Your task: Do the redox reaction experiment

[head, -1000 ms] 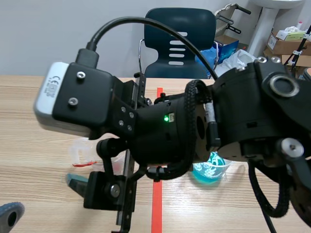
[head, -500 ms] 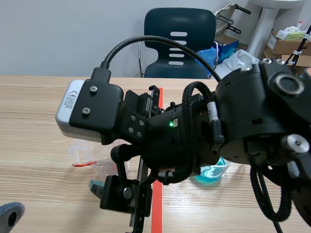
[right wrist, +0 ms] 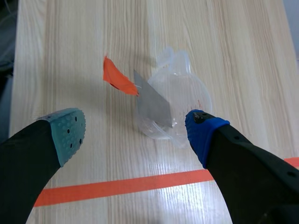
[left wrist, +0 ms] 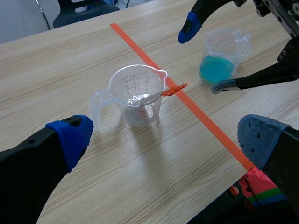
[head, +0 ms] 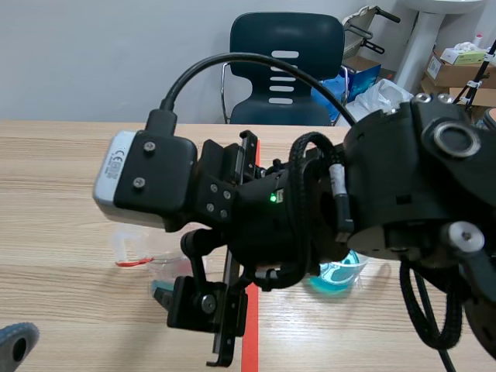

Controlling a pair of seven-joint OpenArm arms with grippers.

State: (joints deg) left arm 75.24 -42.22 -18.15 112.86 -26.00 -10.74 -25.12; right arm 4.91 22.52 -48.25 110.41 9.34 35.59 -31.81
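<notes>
A clear measuring cup (left wrist: 138, 95) stands on the wooden table with a metal strip (left wrist: 142, 99) leaning in it, the strip's orange handle (left wrist: 175, 88) sticking out over the rim. A second cup (left wrist: 222, 51) holds blue liquid. My right gripper (right wrist: 133, 133) hangs open above the table. The clear cup (right wrist: 175, 107) and strip (right wrist: 152, 105) lie just ahead of it, between its fingers. My left gripper (left wrist: 166, 140) is open and high, a short way in front of the clear cup. In the scene view the right arm hides most of the clear cup (head: 132, 248).
An orange-red tape line (left wrist: 187, 100) runs between the two cups. The right arm's bulk and its wrist camera (head: 147, 182) fill the middle of the scene view. A dark chair (head: 287, 66) stands beyond the table's far edge, with boxes at the back right.
The right arm has swung to the right and slightly down, carrying its open gripper from the clear cup's left side toward the tape line. The left gripper has stayed put.
</notes>
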